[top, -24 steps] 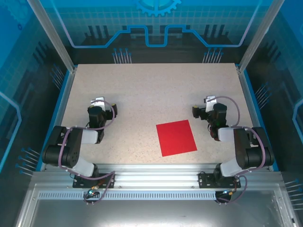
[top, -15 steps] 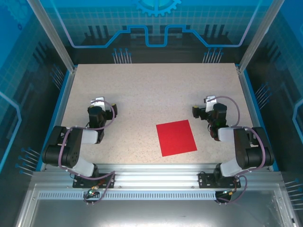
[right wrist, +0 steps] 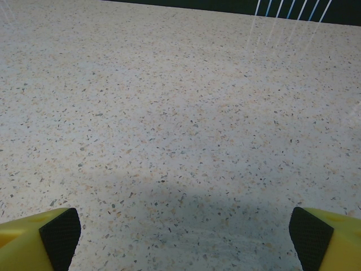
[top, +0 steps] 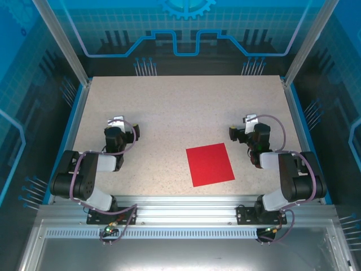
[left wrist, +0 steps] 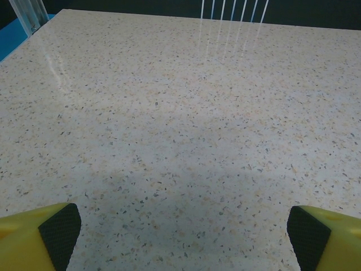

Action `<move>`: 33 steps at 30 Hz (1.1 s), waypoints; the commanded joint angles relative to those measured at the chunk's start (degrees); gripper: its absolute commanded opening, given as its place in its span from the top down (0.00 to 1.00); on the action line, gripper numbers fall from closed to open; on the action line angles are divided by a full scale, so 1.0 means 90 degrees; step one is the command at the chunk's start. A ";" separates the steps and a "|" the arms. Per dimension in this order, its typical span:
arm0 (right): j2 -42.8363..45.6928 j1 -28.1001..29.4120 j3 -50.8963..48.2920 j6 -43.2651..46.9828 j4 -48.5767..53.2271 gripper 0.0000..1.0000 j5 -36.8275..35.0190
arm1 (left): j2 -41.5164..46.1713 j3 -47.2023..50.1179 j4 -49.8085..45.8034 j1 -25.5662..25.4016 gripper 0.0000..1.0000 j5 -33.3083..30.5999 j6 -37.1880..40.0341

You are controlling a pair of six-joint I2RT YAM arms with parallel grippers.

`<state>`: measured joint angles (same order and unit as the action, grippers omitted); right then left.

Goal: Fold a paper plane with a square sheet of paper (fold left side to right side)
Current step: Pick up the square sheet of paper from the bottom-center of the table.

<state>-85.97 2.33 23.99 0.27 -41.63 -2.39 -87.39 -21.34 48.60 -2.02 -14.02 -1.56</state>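
Observation:
The square sheet of paper (top: pixel 210 164) lies flat and red on the speckled table (top: pixel 180 107), right of centre near the front edge. My left gripper (top: pixel 117 125) rests folded back at the left, far from the sheet. My right gripper (top: pixel 249 125) sits to the sheet's upper right, a short way off. In the left wrist view the yellow fingers (left wrist: pixel 39 237) stand wide apart, so this left gripper (left wrist: pixel 185 237) is open over bare table. The right wrist view shows the same: fingers (right wrist: pixel 42 240) spread, the right gripper (right wrist: pixel 186 240) open, nothing between them.
Blue transparent walls and aluminium posts (top: pixel 62 42) enclose the table on three sides. A metal rail (top: pixel 180 206) carrying both arm bases runs along the front edge.

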 commanded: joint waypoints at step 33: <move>0.1982 0.2033 0.3050 -0.2024 0.9166 0.01 0.0201 | 0.1908 -0.2905 -0.7115 -0.4430 0.06 0.2143 -0.2953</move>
<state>-66.22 19.64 50.09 -15.16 28.93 -2.42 -66.11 -44.36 -8.54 -35.48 0.58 -23.49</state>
